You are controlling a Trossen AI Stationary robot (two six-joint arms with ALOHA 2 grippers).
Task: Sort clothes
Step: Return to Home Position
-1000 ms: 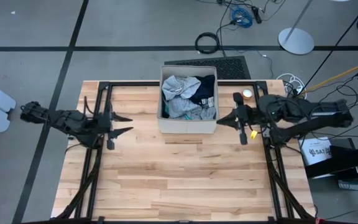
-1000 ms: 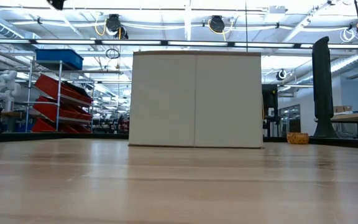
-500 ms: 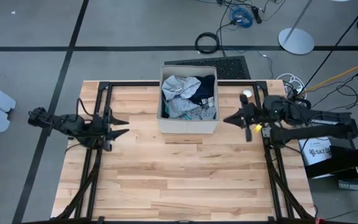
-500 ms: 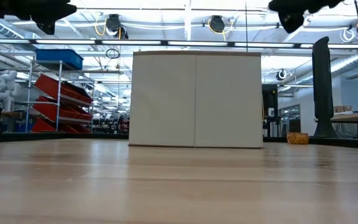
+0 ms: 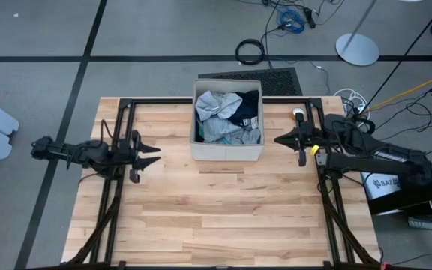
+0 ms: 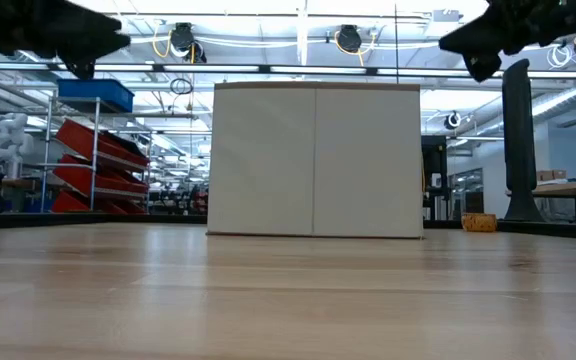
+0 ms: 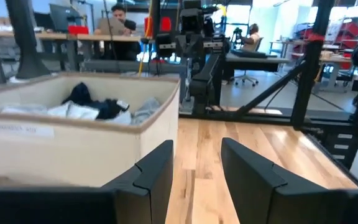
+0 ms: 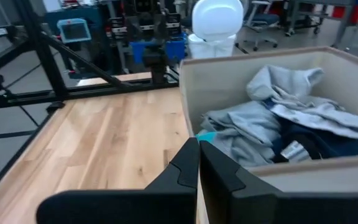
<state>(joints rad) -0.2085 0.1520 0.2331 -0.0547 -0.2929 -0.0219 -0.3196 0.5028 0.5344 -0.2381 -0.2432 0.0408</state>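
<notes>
Seen from above, the clothes (image 5: pixel 223 118) lie heaped in the beige box (image 5: pixel 227 152) at the desk's (image 5: pixel 223 214) far edge. The low view shows the box's wall. In the wrist views, the left end effector (image 7: pixel 197 152) is spread apart and the right end effector (image 8: pixel 198 149) is pressed together.
</notes>
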